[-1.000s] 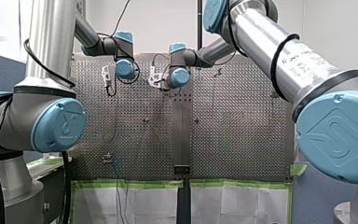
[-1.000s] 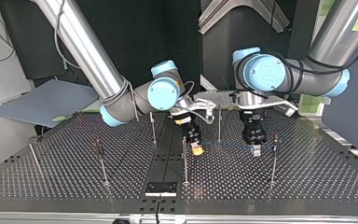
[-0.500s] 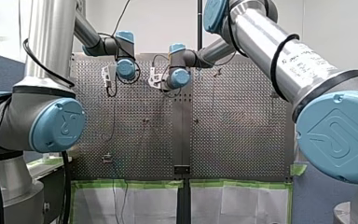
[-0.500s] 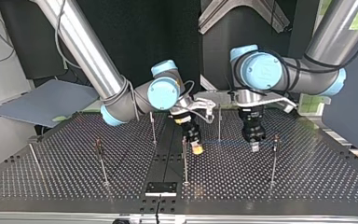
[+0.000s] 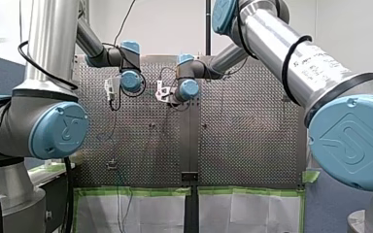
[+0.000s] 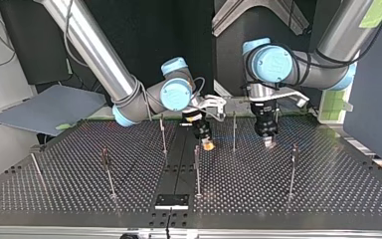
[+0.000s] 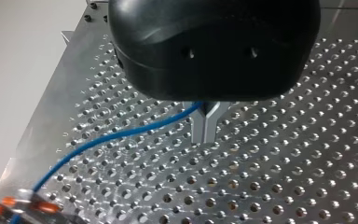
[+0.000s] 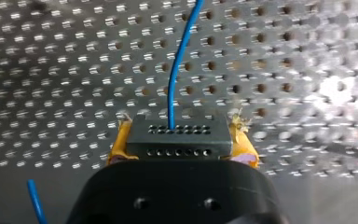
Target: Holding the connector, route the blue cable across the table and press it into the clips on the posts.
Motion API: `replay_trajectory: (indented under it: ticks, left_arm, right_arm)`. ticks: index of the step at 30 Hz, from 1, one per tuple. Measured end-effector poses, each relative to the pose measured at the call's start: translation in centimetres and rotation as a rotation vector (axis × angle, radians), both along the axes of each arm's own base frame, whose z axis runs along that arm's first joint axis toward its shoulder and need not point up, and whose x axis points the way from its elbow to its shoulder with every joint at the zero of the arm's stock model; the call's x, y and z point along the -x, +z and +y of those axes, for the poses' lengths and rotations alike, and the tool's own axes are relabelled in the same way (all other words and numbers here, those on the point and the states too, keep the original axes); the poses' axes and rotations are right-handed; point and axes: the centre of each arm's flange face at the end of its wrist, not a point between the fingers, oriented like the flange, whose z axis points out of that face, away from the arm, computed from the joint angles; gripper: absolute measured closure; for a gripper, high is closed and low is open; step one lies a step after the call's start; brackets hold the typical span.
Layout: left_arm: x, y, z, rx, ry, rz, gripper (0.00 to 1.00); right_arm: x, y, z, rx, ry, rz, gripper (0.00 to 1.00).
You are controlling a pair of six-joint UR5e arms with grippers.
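In the right wrist view my right gripper (image 8: 177, 132) is shut on the grey connector (image 8: 177, 144), with a yellow pad on each side of it. The blue cable (image 8: 180, 60) leaves the connector's face and runs ahead over the perforated table. In the left wrist view my left gripper (image 7: 206, 139) has its metal fingers shut on the blue cable (image 7: 121, 136), which trails off to one side. In the top view my right gripper (image 6: 207, 145) hangs near the middle, and my left gripper (image 6: 268, 142) is to its right. Both are above the table.
Several thin posts stand on the table in the top view, among them one (image 6: 234, 132) between the two grippers, one (image 6: 197, 172) nearer the camera and one (image 6: 292, 172) at the right. A dark plate (image 6: 172, 201) lies at the near edge.
In the top view both grippers have moved away from the camera, toward the arms' side of the table. The left gripper has also shifted slightly left. Both grips look unchanged.
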Motion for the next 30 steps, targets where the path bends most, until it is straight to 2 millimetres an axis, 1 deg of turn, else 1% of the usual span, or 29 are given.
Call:
replay_trajectory:
  ticks: [4, 6, 15, 18, 26, 30]
  left_arm:
    - [0.4, -1.4, 0.3, 0.014, 0.002, 0.001, 1.00]
    - [0.6, -2.6, 0.3, 0.017, 0.000, 0.011, 1.00]
    - [1.3, -8.9, 0.5, 0.012, 0.002, 0.082, 1.00]
    - [1.6, -10.6, 0.5, 0.011, -0.004, 0.104, 1.00]
    - [2.9, -15.6, 0.3, 0.008, -0.049, 0.191, 1.00]
    - [2.8, -17.2, 0.2, 0.008, -0.057, 0.209, 1.00]
  right_arm:
    - [0.5, -1.6, 0.4, -0.020, 0.000, 0.028, 1.00]
    - [0.8, -2.4, 0.7, -0.030, 0.000, 0.044, 1.00]
    - [1.8, -5.7, 1.9, -0.067, 0.004, 0.109, 1.00]
    - [1.9, -6.1, 2.2, -0.070, 0.007, 0.121, 1.00]
    - [2.0, -6.6, 2.6, -0.071, 0.012, 0.132, 1.00]
    - [2.1, -6.9, 2.7, -0.076, 0.012, 0.136, 1.00]
